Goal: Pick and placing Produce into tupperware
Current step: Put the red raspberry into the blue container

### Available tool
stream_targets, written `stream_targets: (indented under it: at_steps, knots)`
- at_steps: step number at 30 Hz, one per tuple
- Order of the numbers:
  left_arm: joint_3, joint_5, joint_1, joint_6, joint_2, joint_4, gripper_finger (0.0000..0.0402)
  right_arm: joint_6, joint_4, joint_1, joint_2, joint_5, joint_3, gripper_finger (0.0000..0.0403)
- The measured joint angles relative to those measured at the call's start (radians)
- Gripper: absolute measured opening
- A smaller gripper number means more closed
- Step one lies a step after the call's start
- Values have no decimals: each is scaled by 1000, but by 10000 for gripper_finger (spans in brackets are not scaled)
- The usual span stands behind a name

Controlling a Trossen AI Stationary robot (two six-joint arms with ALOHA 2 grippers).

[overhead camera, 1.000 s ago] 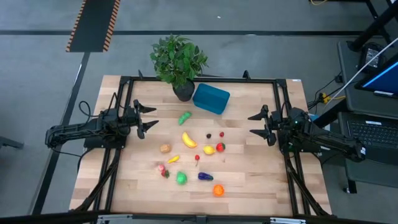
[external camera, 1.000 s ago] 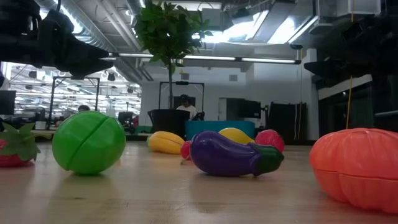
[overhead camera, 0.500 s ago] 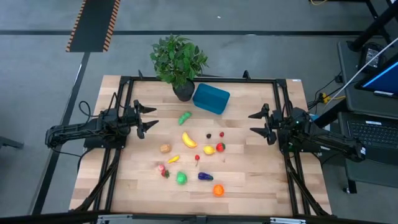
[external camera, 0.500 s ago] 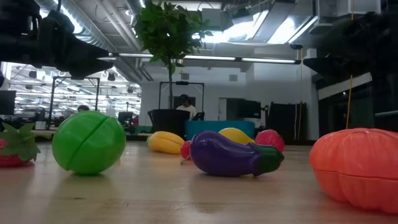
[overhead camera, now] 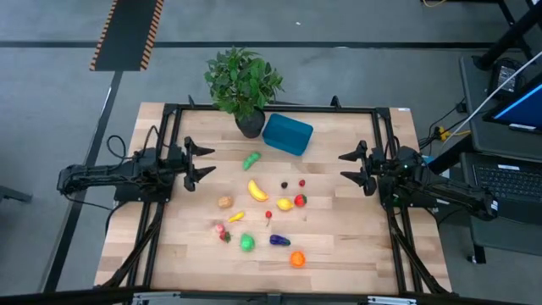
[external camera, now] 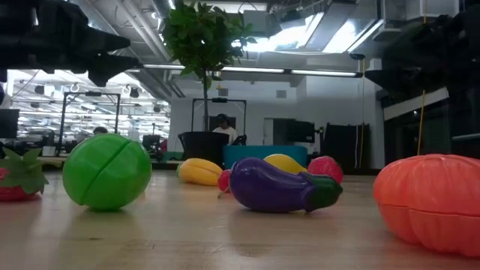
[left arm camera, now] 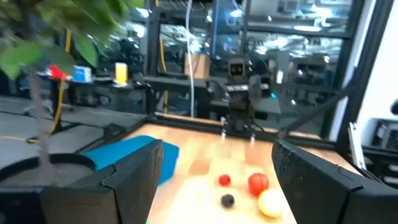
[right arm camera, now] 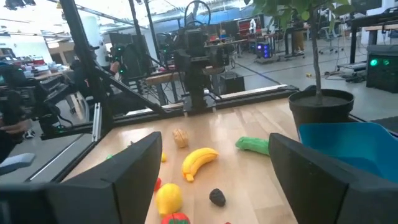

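The toy produce lies scattered on the wooden table: a banana [overhead camera: 257, 190], a green piece [overhead camera: 251, 160], a lemon [overhead camera: 284, 203], a green ball [overhead camera: 246, 243], an eggplant [overhead camera: 279, 241], an orange piece [overhead camera: 297, 259] and several smaller pieces. The teal tupperware [overhead camera: 288, 134] rests flat near the far edge, beside the plant pot. My left gripper [overhead camera: 201, 161] hovers open at the table's left, well apart from the produce. My right gripper [overhead camera: 351, 168] hovers open at the right. Both point toward the table's middle.
A leafy potted plant [overhead camera: 243, 85] stands at the far edge, left of the tupperware. A black frame [overhead camera: 271, 108] runs around the table. Bare wood lies between each gripper and the produce. A person sits in the room behind [external camera: 222, 126].
My left gripper has risen a little above the table and stays open. The right gripper has barely shifted. The produce and the tupperware have stayed where they were.
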Motion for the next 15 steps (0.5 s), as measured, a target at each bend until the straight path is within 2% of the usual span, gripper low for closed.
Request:
stream_targets:
  at_steps: [7, 11, 15]
  knots:
    - [10, -56, -74, -20, 254, 182, 290, 3, 15, 1, 42, 12, 0, 297]
    - [89, -86, -109, -16, 419, 197, 282, 0, 78, 1, 94, 12, 1, 297]
    - [189, -86, -141, 51, 582, 196, 272, -24, 77, 1, 154, 2, 40, 297]
